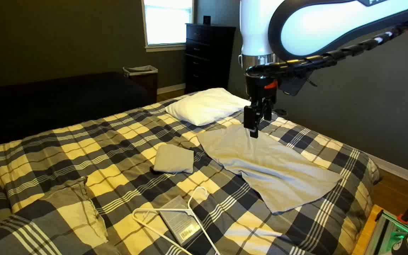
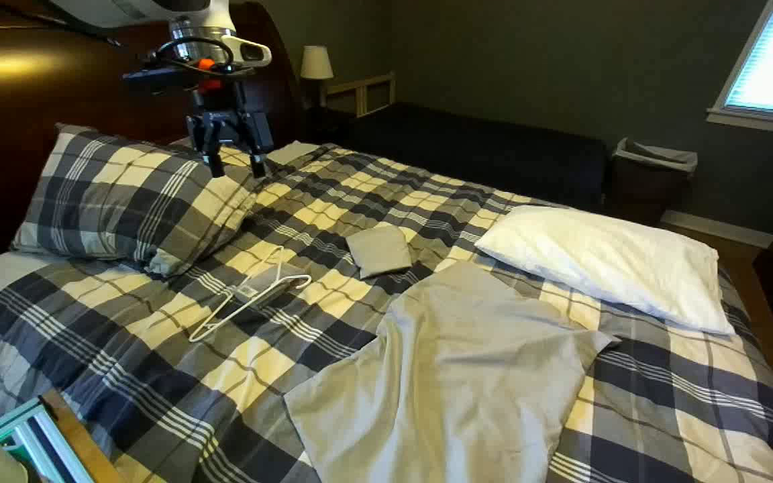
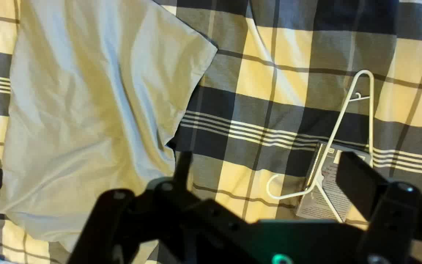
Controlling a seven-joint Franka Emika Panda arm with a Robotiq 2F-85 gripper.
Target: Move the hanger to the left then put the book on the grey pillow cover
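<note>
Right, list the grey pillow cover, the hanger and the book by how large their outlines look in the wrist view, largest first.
Grey pillow cover: largest by far, though cut off at the top.
Hanger: next, judging by its outline; partly hidden by the gripper.
Book: smallest, partly hidden too.

Partly hiding the book [image 3: 330,176] behind the claw [image 3: 265,161] in the wrist view, cropping the hanger [image 1: 190,211] below in an exterior view.
</note>
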